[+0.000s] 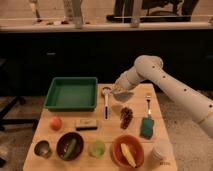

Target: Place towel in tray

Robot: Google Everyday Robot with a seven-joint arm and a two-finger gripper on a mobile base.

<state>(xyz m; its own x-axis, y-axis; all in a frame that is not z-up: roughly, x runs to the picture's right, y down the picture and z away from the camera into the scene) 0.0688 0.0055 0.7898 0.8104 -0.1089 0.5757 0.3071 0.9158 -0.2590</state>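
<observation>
Table (45, 132) of pale wood carries everything: the large shallow green plastic tray (72, 93) with its raised rim sits at the far left corner, its floor bare, and only a narrow strip of wood with a long-handled metal spoon (106, 100) separates it from the arm. The white arm's gripper (120, 90) hangs near the far edge, just right of that spoon, clamped on the small pale grey-blue cloth towel (124, 96), which droops above a dark grape bunch (126, 116). The towel's upper part is hidden in the gripper, and the arm is cut off at the right.
</observation>
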